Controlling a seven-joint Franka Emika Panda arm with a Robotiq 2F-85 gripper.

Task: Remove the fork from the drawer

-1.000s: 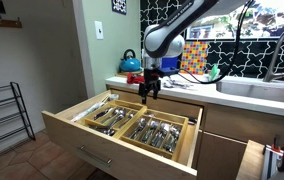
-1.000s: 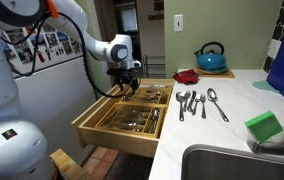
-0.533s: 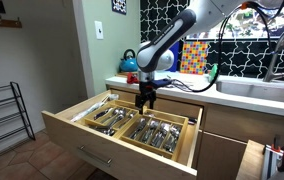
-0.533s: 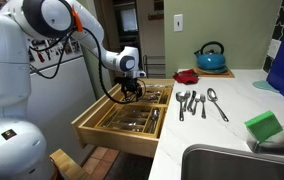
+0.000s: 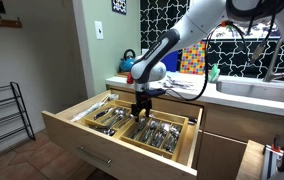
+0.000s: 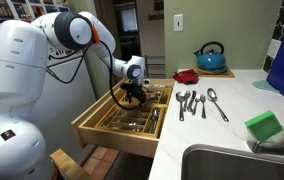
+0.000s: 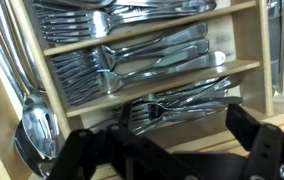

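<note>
The wide light-wood drawer (image 5: 90,148) is pulled open in both exterior views (image 6: 104,131), its divider compartments full of cutlery. My gripper (image 5: 139,110) hangs low over the drawer's back middle compartment, fingers pointing down (image 6: 132,97). In the wrist view the two black fingers stand apart, open and empty (image 7: 182,128), just above a small pile of forks (image 7: 177,98). Another stack of forks (image 7: 147,65) lies in the compartment beyond. Spoons (image 7: 34,125) lie along the left side.
A few forks and spoons (image 6: 197,102) lie on the white counter beside a green sponge (image 6: 264,126), a blue kettle (image 6: 210,57) and a sink (image 6: 232,163). A narrow wooden stand is under my base. A wire rack (image 5: 2,115) stands on the floor.
The arm has bent forward and brought the gripper down toward the drawer's compartments. The fingers stay open. No cutlery has moved.
</note>
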